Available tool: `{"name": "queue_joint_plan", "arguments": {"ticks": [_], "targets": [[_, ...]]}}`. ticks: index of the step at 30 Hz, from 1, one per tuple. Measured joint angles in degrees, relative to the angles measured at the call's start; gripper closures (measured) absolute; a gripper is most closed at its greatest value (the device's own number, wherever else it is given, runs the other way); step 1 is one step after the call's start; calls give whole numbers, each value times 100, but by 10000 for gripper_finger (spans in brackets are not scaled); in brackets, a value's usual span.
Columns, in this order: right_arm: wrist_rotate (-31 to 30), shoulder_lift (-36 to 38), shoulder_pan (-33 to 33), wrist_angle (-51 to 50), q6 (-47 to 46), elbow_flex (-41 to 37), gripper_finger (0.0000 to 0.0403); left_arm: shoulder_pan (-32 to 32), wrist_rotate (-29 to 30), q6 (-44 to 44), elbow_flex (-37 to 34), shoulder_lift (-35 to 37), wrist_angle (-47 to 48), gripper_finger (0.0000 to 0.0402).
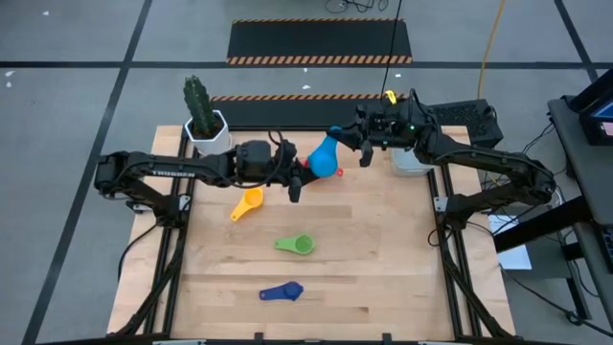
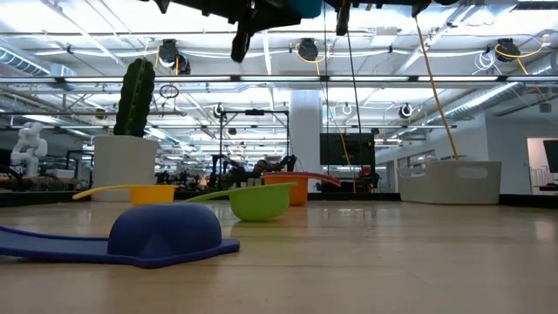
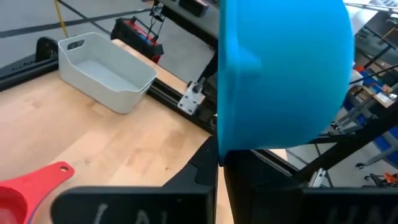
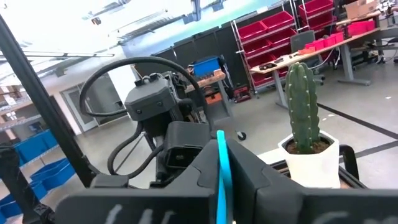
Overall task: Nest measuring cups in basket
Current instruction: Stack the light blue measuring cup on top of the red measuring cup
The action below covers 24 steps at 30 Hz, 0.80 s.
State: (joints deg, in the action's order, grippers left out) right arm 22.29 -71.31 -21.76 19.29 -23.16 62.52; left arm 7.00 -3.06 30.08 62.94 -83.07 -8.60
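A light blue measuring cup hangs high over the table's far middle, between my two grippers. My left gripper comes at it from the left and is shut at its bowl. My right gripper comes from the right and is shut on its handle. A red cup rests on the table below. The yellow, green and dark blue cups lie apart on the wood. The grey basket stands at the far right under my right arm. My left gripper meets the light blue cup at the lower edge of its bowl, the fingers nearly closed and coming level from the table's left. The bowl hides the exact spot. The cup is lifted clear, its rim plane standing upright. My right gripper pinches the cup's flat handle between its two fingers, the handle standing on edge between them. The fingers come level from the table's right. The fingers hide the bowl in the right wrist view.
A white pot with a cactus stands at the far left corner. The basket is empty inside. Open wood lies at the table's near half around the three loose cups.
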Motion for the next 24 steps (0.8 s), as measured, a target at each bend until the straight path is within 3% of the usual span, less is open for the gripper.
{"name": "queue_joint_plan", "arguments": {"ticks": [10, 19, 24], "targets": [[-51, 144, 75, -418, -150, -7, 291, 208, -184, -340, 0, 146, 121, 394], [-1947, 906, 667, -2370, 405, 114, 219, 403, -187, -894, 4, 491, 961, 395], [-2859, 903, 1166, -3966, 1098, 1103, 209, 418, -22, -1384, 4, 662, 1443, 393]]}}
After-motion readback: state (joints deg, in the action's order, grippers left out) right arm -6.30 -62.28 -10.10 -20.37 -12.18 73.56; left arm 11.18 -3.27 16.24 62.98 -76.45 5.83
